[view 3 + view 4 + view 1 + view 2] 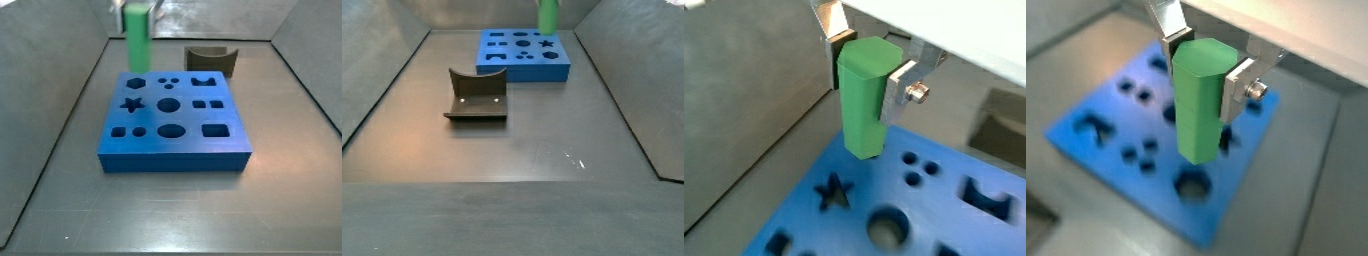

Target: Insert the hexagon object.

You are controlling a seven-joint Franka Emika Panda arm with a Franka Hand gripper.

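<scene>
Gripper (869, 68): pinching the hexagon object (865, 98) upright, above the blue block (174, 120)
Nearby: dark olive curved piece (477, 97) on bench (543, 140), well apart

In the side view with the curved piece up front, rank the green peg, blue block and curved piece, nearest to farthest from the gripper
1. Hexagon object, held in the gripper.
2. Blue block, just below.
3. Dark olive curved piece, farthest, mid-floor.

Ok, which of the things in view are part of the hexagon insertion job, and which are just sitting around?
Part of the job:
- green hexagon peg, held upright
- gripper, shut on the peg above the blue block
- blue block with shaped holes

Just lying about:
- dark olive curved piece, on the floor apart from the block
</scene>
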